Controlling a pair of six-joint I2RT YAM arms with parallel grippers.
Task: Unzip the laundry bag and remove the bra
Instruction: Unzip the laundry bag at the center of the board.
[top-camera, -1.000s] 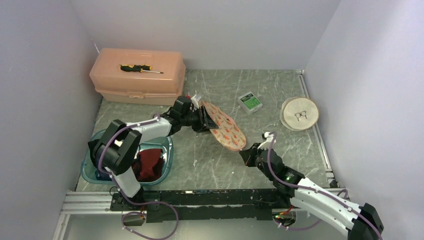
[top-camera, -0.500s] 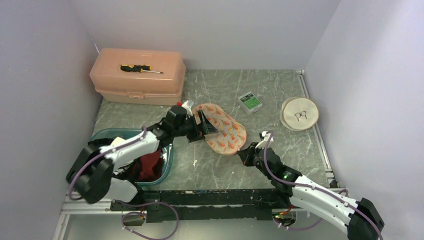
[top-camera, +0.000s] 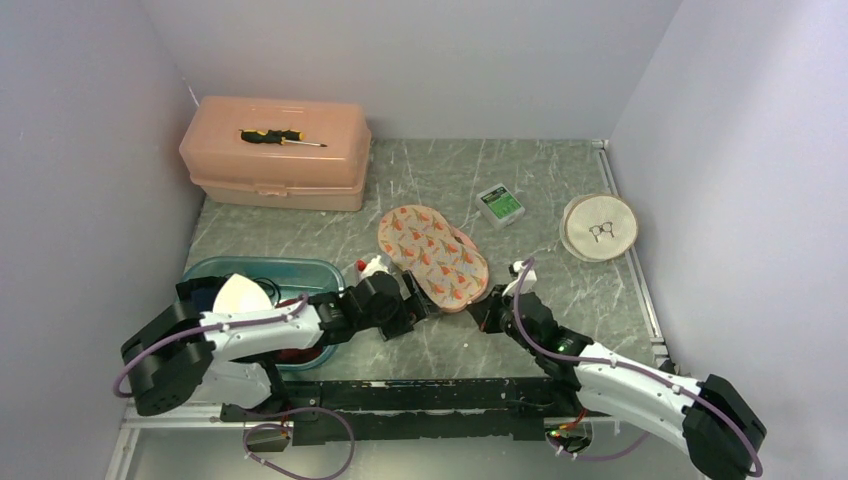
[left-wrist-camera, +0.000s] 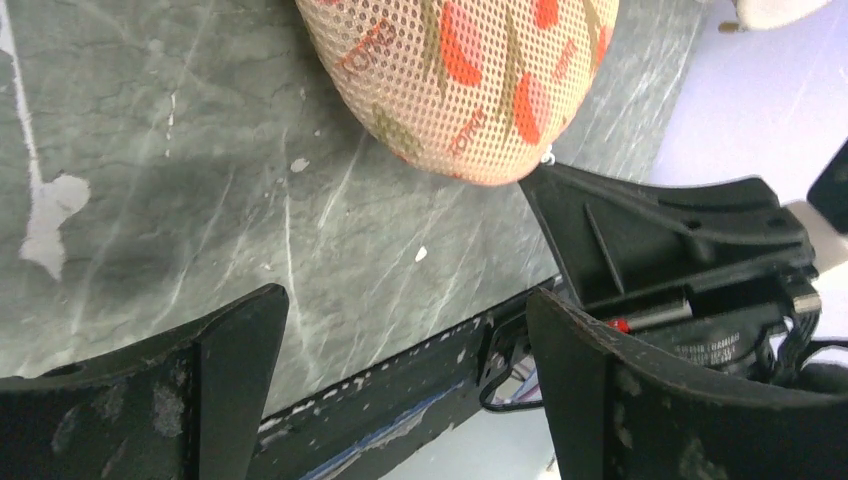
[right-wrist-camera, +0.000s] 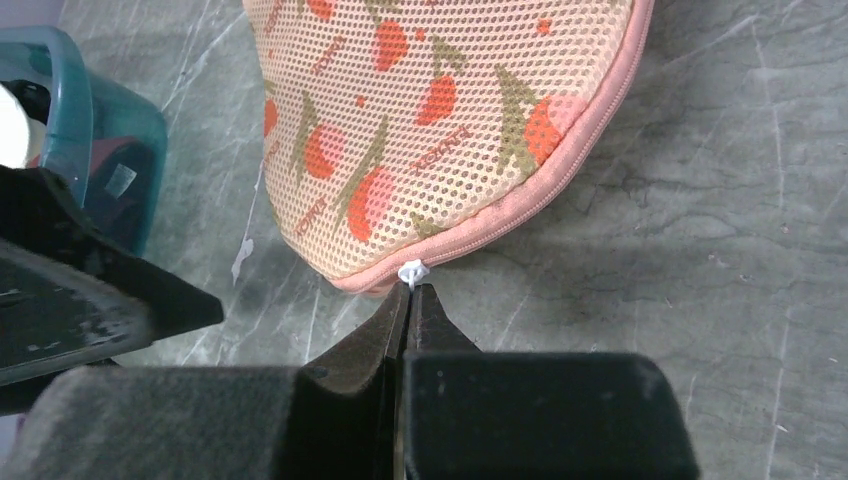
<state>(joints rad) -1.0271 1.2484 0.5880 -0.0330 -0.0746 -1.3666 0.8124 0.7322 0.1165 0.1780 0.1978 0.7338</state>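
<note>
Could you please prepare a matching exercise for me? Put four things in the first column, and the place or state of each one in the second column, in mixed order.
Column one:
1. screwdriver
2. glasses
3. right gripper
4. left gripper

Column two:
a. open, holding nothing
b. on the round cream pad
c. on top of the peach box
d. shut on the white zipper pull of the laundry bag

Pairs: 1-c, 2-b, 3-d, 4-a
</note>
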